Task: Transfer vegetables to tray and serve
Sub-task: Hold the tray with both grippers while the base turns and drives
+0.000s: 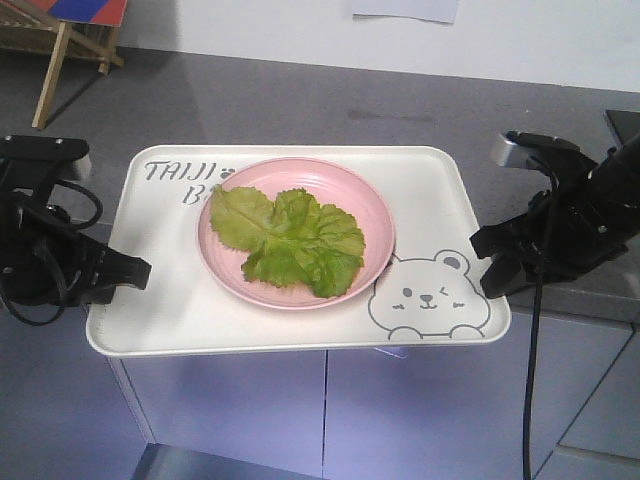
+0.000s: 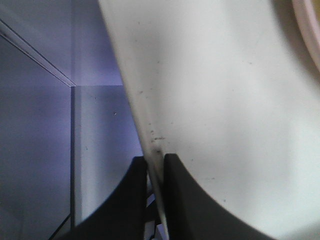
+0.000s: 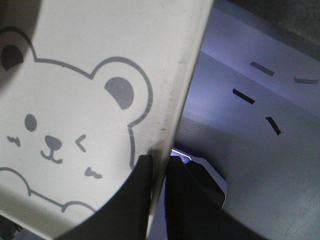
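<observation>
The cream-white tray (image 1: 180,320) with the bear drawing is held off the counter between both arms. A round pink plate (image 1: 375,215) rests on it, and the green crinkled vegetables (image 1: 290,240) lie in that plate. My left gripper (image 1: 140,272) is shut on the tray's left rim (image 2: 150,135), one finger above and one below. My right gripper (image 1: 487,262) is shut on the right rim (image 3: 172,125), next to the bear (image 3: 55,135).
A grey countertop (image 1: 400,105) runs behind the tray, with white cabinet fronts (image 1: 400,420) below it. A wooden easel leg (image 1: 55,65) stands at the back left. A dark edge of something (image 1: 622,122) sits on the counter at the far right.
</observation>
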Robot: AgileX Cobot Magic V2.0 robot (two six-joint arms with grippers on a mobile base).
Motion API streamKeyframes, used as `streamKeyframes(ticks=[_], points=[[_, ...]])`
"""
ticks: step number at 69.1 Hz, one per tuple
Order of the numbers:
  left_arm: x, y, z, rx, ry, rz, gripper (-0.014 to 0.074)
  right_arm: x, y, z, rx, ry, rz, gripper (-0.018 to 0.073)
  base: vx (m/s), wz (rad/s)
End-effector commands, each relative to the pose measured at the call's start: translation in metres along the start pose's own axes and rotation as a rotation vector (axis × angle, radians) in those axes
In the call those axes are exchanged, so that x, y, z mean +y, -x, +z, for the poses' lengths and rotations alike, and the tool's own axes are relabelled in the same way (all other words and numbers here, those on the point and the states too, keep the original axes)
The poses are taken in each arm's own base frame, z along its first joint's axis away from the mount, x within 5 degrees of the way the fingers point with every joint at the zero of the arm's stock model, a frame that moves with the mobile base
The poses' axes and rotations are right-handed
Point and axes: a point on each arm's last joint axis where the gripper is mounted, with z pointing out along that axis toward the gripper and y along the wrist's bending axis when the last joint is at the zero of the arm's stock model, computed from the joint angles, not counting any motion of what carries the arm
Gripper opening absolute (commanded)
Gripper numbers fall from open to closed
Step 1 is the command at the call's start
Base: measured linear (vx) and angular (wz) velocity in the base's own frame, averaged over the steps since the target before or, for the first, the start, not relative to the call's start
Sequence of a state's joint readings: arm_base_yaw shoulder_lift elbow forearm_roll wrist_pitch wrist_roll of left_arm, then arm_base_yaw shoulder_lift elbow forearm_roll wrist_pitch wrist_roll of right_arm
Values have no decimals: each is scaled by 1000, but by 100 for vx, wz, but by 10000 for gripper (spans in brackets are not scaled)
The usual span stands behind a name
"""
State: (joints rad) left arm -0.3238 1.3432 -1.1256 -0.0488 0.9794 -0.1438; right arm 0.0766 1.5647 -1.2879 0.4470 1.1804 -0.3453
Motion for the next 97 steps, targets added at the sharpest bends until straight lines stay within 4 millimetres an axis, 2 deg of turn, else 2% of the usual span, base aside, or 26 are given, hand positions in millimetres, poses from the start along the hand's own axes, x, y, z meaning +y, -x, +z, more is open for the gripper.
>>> streamKeyframes(ticks=[1,97], points=[[-16,13,-22,-162,-121,-18,-6,30,3,-18,-84,156,-43,-3,12,1],[-16,13,-22,-162,-121,-18,-6,30,3,-18,-84,156,-44,-3,9,-8]])
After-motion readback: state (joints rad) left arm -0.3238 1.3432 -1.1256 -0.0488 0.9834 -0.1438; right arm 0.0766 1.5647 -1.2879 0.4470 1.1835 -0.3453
